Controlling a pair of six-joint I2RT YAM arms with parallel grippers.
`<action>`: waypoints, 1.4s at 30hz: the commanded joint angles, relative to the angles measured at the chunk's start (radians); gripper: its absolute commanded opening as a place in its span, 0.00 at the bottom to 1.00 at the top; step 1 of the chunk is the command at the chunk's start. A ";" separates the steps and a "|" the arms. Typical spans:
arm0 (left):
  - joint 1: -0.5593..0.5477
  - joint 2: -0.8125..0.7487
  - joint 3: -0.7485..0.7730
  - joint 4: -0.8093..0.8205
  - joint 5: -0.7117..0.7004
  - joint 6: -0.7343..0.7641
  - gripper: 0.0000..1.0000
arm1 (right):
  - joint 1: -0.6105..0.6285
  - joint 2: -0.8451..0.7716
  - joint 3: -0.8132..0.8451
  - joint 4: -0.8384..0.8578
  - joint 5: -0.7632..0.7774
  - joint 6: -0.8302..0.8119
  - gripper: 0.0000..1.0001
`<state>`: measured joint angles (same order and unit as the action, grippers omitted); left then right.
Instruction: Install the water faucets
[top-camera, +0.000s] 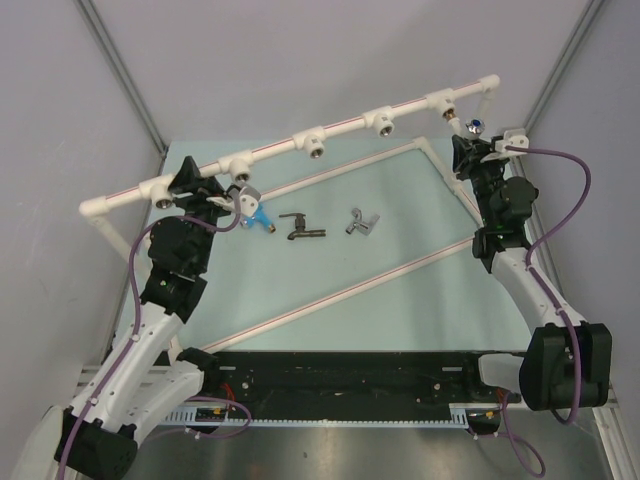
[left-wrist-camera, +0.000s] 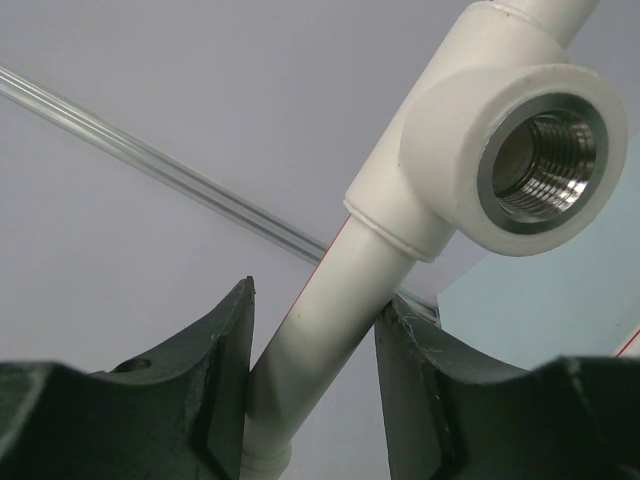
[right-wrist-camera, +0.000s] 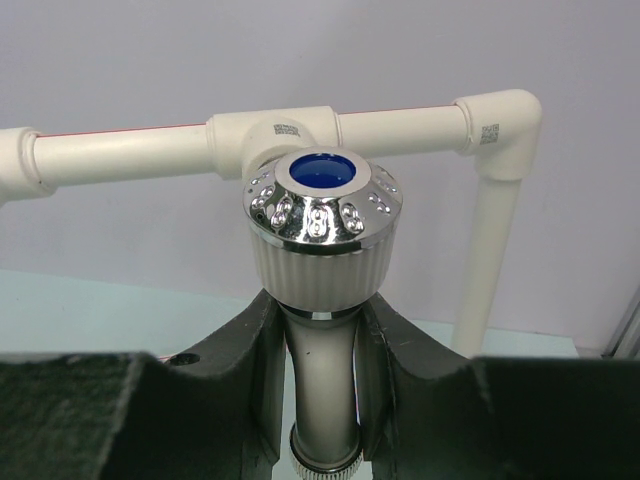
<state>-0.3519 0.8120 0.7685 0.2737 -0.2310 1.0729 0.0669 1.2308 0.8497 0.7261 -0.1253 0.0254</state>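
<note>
1. Four taps in view. Three lie loose on the table (top-camera: 400, 300) and one is held.
2. The blue tap (top-camera: 258, 215), dark tap (top-camera: 301, 229) and silver tap (top-camera: 362, 224) lie in a row mid-table, each apart from the next. They sit on the near side of the raised white pipe (top-camera: 345, 125), with the blue one nearest the left arm.
3. The white tap (right-wrist-camera: 322, 225) is up at the far right corner, in the right gripper (right-wrist-camera: 320, 320). The jaws pinch its slim stem just under the ribbed knob.
4. The knob's chrome cap has a blue centre and faces the wrist camera.
5. That tap sits just in front of the right tee (right-wrist-camera: 285, 130) on the pipe. I cannot tell whether its threaded end touches the socket, which is hidden behind the knob.
6. The left gripper (left-wrist-camera: 315, 300) is on the far-left stretch of the pipe. Its fingers (left-wrist-camera: 225, 350) sit one on each side of the pipe, jaws closed on it.
7. The second tee (left-wrist-camera: 520, 140) from the left is just above that grip — its threaded metal socket faces the wrist camera.
</note>
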 joint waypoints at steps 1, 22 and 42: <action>0.010 -0.004 -0.023 0.016 -0.037 -0.266 0.00 | -0.003 0.001 0.072 0.035 -0.016 -0.024 0.00; 0.010 -0.014 -0.026 0.013 -0.016 -0.269 0.00 | 0.039 -0.010 0.132 -0.022 -0.051 -0.120 0.00; 0.010 -0.028 -0.028 0.013 -0.008 -0.269 0.00 | -0.049 0.079 0.193 -0.071 -0.244 -0.032 0.00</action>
<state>-0.3439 0.8101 0.7666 0.2768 -0.2138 1.0588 0.0082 1.3014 0.9855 0.6464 -0.3420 -0.0189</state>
